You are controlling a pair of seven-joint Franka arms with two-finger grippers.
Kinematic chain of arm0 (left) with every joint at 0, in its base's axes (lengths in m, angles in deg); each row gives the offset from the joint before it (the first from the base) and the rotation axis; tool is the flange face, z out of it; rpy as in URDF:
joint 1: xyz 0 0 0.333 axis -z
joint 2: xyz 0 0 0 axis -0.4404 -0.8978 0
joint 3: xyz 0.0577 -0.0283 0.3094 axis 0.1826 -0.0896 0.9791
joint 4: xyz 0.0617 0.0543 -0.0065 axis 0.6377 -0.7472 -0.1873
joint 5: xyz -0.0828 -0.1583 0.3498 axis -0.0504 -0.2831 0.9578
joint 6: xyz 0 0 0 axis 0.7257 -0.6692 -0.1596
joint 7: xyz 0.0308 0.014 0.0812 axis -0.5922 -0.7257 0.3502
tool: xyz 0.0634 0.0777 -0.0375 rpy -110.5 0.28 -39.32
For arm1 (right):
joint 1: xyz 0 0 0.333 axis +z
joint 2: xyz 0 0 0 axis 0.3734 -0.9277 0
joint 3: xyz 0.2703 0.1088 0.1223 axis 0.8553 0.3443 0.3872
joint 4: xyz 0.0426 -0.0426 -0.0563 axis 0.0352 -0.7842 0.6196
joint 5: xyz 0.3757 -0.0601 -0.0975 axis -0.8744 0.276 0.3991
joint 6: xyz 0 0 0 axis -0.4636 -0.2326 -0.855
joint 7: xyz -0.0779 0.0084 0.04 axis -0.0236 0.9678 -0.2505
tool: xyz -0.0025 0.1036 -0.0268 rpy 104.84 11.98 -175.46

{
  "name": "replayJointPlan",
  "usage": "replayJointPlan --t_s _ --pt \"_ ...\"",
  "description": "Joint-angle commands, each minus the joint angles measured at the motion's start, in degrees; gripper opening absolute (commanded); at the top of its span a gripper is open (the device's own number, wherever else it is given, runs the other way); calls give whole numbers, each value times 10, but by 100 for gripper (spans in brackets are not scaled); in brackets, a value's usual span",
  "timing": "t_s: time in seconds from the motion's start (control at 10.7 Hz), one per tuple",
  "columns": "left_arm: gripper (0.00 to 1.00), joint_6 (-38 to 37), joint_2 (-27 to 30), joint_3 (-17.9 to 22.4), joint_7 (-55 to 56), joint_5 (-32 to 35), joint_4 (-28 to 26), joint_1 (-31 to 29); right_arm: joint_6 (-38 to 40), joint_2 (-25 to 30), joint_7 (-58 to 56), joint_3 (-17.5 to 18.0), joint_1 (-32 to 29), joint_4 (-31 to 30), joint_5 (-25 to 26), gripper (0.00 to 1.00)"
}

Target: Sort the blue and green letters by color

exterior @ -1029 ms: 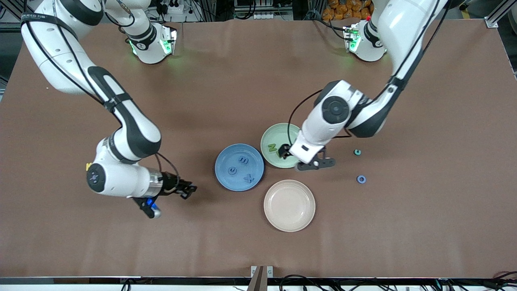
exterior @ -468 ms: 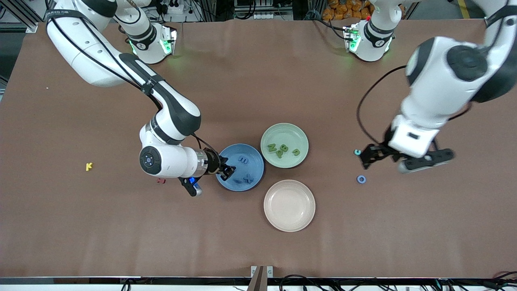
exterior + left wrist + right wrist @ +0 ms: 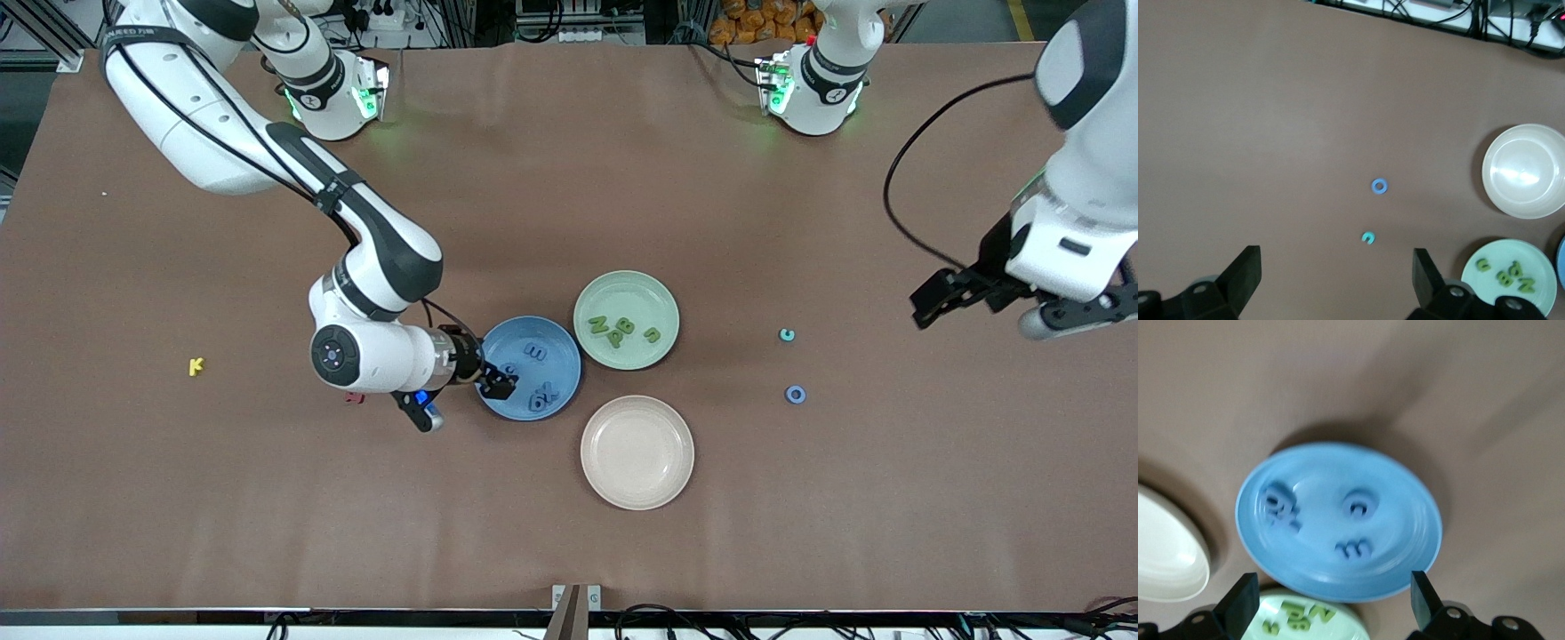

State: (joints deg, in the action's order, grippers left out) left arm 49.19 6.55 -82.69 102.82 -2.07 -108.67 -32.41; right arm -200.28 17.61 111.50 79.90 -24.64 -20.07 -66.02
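The blue plate holds several blue letters, also in the right wrist view. The green plate holds several green letters. My right gripper is open and empty, low over the blue plate's edge. A blue O and a small teal curved letter lie on the table toward the left arm's end; both show in the left wrist view, the O and the teal letter. My left gripper is open and empty, high over the table.
A cream plate stands empty, nearer the front camera than the two other plates. A yellow K and a small red letter lie on the table toward the right arm's end.
My left gripper left the green plate and swung up toward the left arm's end. My right gripper moved to the blue plate, where one more blue letter now lies beside the X.
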Motion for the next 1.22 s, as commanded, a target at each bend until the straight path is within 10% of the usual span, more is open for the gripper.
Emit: replayJointPlan --t_s 0.0,0.28,0.65,1.12 --pt "100 -83 19 45 -52 -17 44 14 48 12 -82 -10 -34 -5 73 100" --pt "100 -107 28 47 -52 -53 44 -11 117 26 -161 -12 -45 -7 118 100" --pt "100 -142 32 31 -51 -56 44 -6 126 185 -361 -109 -38 -165 57 100" --pt "100 -155 29 33 -51 -70 42 -10 249 343 -736 -369 44 -245 -26 100"
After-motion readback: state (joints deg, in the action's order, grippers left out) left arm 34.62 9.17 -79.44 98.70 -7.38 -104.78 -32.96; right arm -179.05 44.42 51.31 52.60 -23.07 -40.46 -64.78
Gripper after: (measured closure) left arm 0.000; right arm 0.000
